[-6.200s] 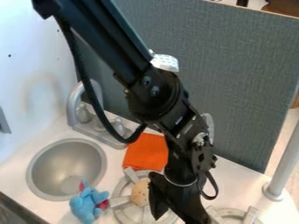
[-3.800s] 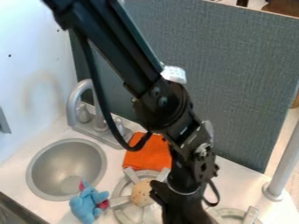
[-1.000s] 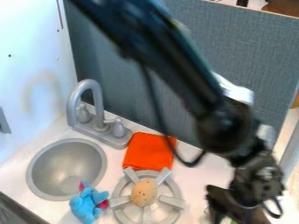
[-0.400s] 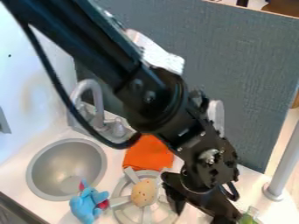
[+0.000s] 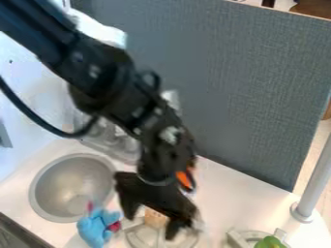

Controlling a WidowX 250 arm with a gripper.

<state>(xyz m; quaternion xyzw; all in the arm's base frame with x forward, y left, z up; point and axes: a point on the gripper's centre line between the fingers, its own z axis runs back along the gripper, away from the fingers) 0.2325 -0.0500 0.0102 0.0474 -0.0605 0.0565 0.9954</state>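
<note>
Black two-finger gripper [image 5: 151,225], one, hanging over the left burner [image 5: 132,236], fingers spread wide and pointing down; speckled tan toy food [image 5: 155,218], one, at that burner, seen between the fingers; whether they touch it cannot be told.

Blue plush toy [image 5: 95,227], one, with pinkish-red parts, on the white counter [image 5: 226,203], between the round grey sink [image 5: 69,189] and the left burner; grey faucet [image 5: 119,147], one, behind the sink, partly hidden by the arm; orange cloth [image 5: 186,180], one, mostly hidden behind the arm, a strip showing beside the wrist.

Right burner [image 5: 235,239], one, at the lower right, partly cut off by the view's edge; green object [image 5: 270,242], one, at that burner, kind too cut off to tell; grey post [image 5: 317,179], one, upright on a round foot, right side; grey fabric-like panel [image 5: 259,87], one, standing behind the counter; white wall [image 5: 19,157], one, at left.
</note>
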